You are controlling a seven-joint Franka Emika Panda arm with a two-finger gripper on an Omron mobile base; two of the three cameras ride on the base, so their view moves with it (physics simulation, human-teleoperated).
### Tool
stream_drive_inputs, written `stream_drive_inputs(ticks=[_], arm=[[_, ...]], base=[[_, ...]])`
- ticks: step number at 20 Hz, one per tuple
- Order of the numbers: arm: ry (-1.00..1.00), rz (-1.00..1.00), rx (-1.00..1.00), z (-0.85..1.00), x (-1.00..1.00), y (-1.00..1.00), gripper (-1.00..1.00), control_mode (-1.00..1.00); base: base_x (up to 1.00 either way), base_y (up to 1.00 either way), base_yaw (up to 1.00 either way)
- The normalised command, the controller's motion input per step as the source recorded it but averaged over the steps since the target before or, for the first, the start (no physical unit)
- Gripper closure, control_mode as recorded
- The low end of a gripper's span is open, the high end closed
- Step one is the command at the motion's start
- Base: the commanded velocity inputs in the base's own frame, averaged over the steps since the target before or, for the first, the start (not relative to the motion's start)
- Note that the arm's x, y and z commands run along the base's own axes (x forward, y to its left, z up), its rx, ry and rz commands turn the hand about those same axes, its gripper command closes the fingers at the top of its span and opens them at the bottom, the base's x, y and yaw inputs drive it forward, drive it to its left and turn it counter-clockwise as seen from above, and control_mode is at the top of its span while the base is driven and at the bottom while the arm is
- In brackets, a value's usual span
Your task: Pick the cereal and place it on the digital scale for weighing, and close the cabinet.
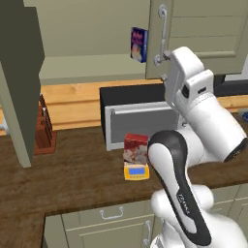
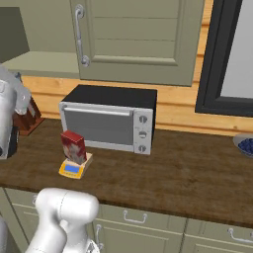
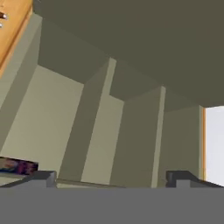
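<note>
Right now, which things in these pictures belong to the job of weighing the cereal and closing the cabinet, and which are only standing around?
Belong to the job:
- cereal, standing on the scale
- digital scale
- cabinet, left door open
- claw, open and empty, facing into the cabinet

Only standing around:
- blue box on the cabinet shelf
- toaster oven
- knife block
- bowl on the counter

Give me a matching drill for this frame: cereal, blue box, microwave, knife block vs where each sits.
Things:
1. cereal
2. blue box
3. microwave
4. knife block

Places:
A. on the open cabinet shelf
B. on the counter, behind the scale
C. on the digital scale
D. on the counter, left of the microwave

Pairs: 1-C, 2-A, 3-B, 4-D
</note>
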Motion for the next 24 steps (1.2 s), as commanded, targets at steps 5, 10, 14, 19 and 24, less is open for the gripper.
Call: stream_drive_inputs(ticks=[5,10,14,19,24], arm=[[-0.02,0.0,0.11,-0.73,-0.03,1.0,-1.0,-1.0],[-0.01,0.0,0.1,-0.81,0.0,0.97,-1.0,-1.0],[-0.04,0.0,-0.01,-0.29,0.03,1.0,-1.0,-1.0],[-0.02,-0.03,-0.1,-0.47,0.28,0.85,-1.0,-1.0],[-0.05,-0.03,-0.08,-0.55,0.18,0.78,-1.0,-1.0]], base=[[0.0,0.0,0.0],[0.0,0.0,0.0],[0.0,0.0,0.0],[0.0,0.0,0.0],[0.0,0.0,0.0]])
